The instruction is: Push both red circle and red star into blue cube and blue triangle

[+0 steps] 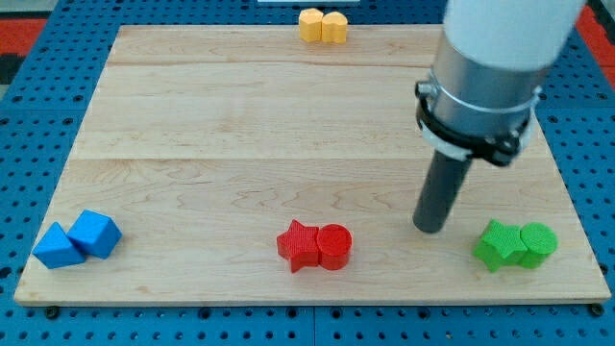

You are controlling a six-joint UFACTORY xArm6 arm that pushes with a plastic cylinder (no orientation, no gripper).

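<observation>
Here my tip (430, 227) rested on the table (240, 125), right of the touching red star (298, 245) and red circle (335, 246); this end effector is a bare rod without jaws. The blue cube (95, 233) and blue triangle (57, 247) sat touching at the view's bottom left, well apart from the red pair.

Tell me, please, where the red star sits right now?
The red star sits near the view's bottom, about midway across the board, touching the red circle on its right; my tip is further right.
</observation>
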